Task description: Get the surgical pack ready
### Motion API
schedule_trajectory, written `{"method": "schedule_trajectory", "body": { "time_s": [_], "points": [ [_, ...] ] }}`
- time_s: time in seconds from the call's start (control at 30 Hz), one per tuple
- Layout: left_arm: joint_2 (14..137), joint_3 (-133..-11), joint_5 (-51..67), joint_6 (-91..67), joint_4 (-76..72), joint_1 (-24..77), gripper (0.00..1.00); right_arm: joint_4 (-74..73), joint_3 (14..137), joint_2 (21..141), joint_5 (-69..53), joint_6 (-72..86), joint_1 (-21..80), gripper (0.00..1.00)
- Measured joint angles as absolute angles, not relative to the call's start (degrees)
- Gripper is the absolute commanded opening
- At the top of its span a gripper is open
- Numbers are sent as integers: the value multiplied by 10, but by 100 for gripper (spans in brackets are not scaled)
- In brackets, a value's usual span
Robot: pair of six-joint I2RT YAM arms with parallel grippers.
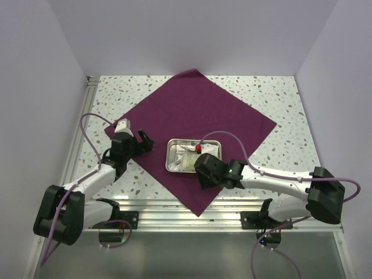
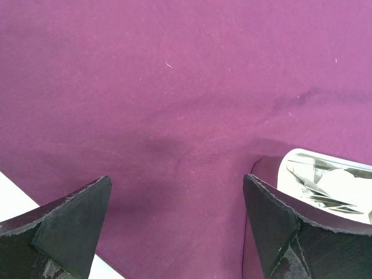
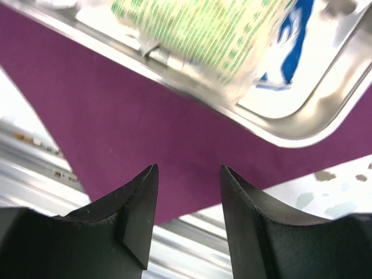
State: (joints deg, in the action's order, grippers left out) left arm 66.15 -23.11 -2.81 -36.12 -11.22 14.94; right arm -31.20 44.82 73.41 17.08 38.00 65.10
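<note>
The surgical pack's purple cloth lies spread flat as a diamond on the speckled table. A shiny steel tray sits on its near half, holding white packets. My left gripper hovers over the cloth's left part, left of the tray, jaws wide open and empty; the tray's corner shows past its right finger. My right gripper hangs over the cloth just near of the tray, jaws partly apart with nothing between them. A green-printed packet lies in the tray.
The cloth's near corner reaches the aluminium rail at the table's near edge. White walls close in the table at left, back and right. Bare speckled tabletop shows around the cloth's corners.
</note>
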Motion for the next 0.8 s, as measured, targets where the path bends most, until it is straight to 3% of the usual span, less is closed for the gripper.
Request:
{"method": "schedule_trajectory", "body": {
  "time_s": [0.33, 0.8],
  "points": [
    [676, -237, -26, -357, -116, 154, 98, -258, 519, 867, 121, 338, 589, 48],
    [701, -248, -26, -349, -116, 159, 98, -214, 556, 933, 83, 301, 513, 49]
  ]
}}
